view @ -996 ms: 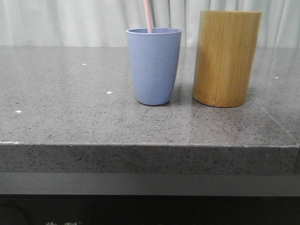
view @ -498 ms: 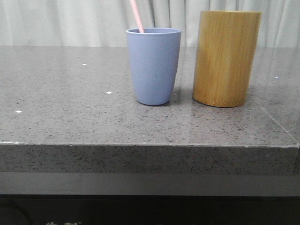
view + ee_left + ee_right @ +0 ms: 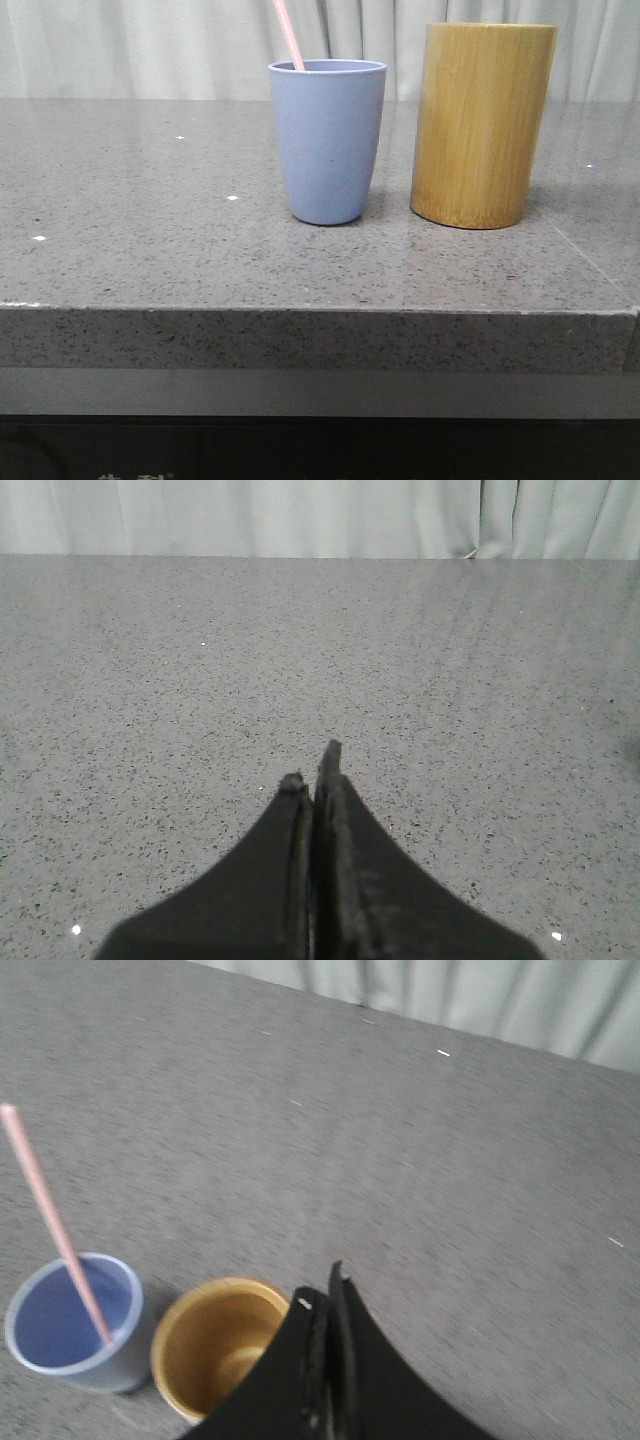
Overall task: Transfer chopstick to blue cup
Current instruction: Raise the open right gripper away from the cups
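Note:
The blue cup (image 3: 327, 140) stands upright on the grey stone table, left of the bamboo cylinder (image 3: 482, 124). A pale pink chopstick (image 3: 289, 35) leans out of the cup toward the left, free of any gripper. In the right wrist view the chopstick (image 3: 55, 1228) rests inside the blue cup (image 3: 72, 1320), and the bamboo cylinder (image 3: 215, 1340) looks empty. My right gripper (image 3: 325, 1295) is shut and empty, high above the bamboo cylinder. My left gripper (image 3: 312, 770) is shut and empty over bare table. Neither gripper shows in the front view.
The table's front edge (image 3: 320, 310) runs across the front view. A pale curtain (image 3: 150, 45) hangs behind the table. Small white specks (image 3: 232, 198) dot the table surface left of the cup.
The chopstick stood nearly upright in the blue cup two seconds ago; it has tipped over to lean left against the rim. The cups have not moved.

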`<move>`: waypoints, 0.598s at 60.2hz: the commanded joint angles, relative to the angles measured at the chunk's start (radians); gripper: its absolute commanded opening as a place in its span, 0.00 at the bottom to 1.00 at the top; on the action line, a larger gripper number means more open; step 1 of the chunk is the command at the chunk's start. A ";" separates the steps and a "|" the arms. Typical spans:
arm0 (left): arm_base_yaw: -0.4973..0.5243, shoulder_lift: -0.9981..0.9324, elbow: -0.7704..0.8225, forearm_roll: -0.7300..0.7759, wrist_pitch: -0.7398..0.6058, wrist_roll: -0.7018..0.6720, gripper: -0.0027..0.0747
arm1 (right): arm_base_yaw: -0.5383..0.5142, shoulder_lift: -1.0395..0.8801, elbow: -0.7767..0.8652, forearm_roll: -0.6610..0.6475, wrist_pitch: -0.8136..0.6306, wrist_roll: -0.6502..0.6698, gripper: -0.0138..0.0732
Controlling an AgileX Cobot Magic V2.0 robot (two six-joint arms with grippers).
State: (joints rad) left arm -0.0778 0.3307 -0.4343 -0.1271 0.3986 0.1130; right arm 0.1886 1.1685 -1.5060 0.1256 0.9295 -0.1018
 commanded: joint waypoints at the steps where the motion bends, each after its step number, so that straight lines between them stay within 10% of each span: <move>1: 0.001 0.007 -0.027 -0.013 -0.083 -0.003 0.01 | -0.055 -0.079 -0.009 -0.011 -0.032 0.002 0.06; 36: 0.001 0.007 -0.027 -0.013 -0.083 -0.003 0.01 | -0.100 -0.669 0.793 -0.010 -0.474 0.003 0.06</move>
State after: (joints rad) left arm -0.0778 0.3307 -0.4343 -0.1271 0.3986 0.1130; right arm 0.0930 0.5791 -0.7909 0.1149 0.6128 -0.1004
